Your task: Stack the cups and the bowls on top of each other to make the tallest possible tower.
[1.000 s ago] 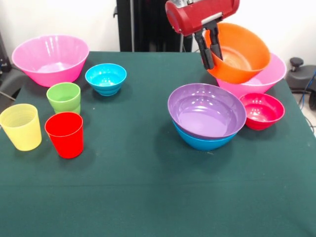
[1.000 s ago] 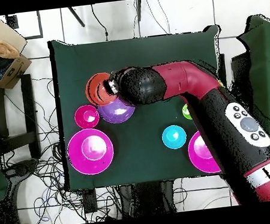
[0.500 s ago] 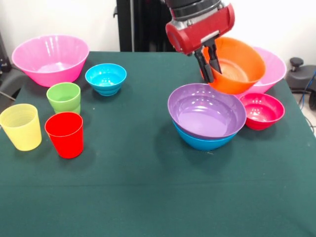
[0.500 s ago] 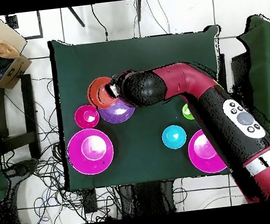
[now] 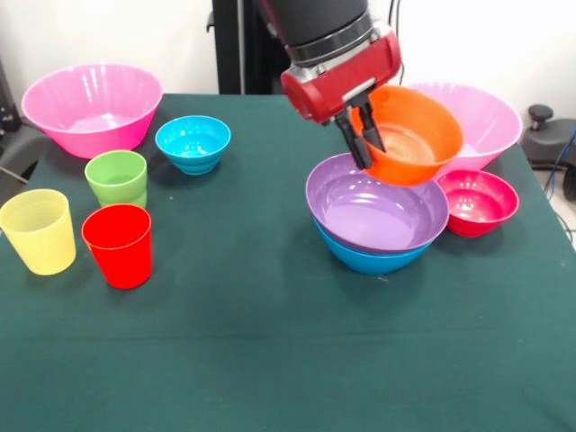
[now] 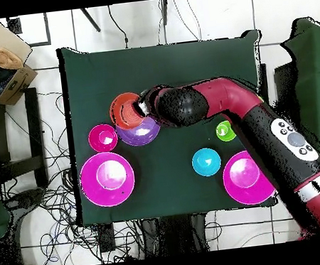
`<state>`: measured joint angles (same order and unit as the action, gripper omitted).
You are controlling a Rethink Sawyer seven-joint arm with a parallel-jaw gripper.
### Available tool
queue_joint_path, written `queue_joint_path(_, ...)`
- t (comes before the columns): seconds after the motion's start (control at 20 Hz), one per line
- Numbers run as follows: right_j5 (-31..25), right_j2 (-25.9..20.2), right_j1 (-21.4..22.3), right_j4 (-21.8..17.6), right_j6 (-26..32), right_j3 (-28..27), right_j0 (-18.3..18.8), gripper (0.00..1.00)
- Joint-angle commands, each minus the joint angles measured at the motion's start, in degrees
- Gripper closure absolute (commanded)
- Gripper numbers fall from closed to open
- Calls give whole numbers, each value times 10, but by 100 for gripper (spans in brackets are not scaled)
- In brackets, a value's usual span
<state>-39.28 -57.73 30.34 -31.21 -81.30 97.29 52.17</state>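
**Desk:** What has changed on the surface (image 5: pixel 270 360) since a second ago?

**Photographer:** The orange bowl (image 5: pixel 409 135) has travelled left and down in the front view. It was up over the far-right pink bowl (image 5: pixel 481 121); now it hangs tilted over the far rim of the purple bowl (image 5: pixel 373 202). Whether it touches that rim cannot be told.

**Desk:** And the end effector (image 5: pixel 360 139)?

**Photographer:** Its dark fingers (image 5: pixel 349 144) are clamped on the orange bowl's left rim, one inside, one outside. The red and black arm (image 6: pixel 262 123) reaches in from above.

**Desk:** Where do the other pieces stand?

**Photographer:** The purple bowl sits nested in the blue bowl (image 5: pixel 373 256), right of centre. The crimson bowl (image 5: pixel 479 202) stands just right of that pair, in front of the pink bowl. At far left is the second pink bowl (image 5: pixel 90 108), with the cyan bowl (image 5: pixel 193 142) beside it. Nearer on the left stand three cups: green (image 5: pixel 117 178), yellow (image 5: pixel 38 230) and red (image 5: pixel 118 245), all upright, mouths up.

**Desk:** Overhead?

**Photographer:** The orange bowl overlaps the purple one's edge there too.
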Motion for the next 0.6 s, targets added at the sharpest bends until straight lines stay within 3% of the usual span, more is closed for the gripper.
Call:
queue_joint_path(0.05,-17,-28,-95,-87,281,-26,26,100)
queue_joint_path(0.55,3,-28,-108,-115,256,-25,20,100)
queue_joint_path(0.6,6,-27,-106,-122,249,-24,18,0)
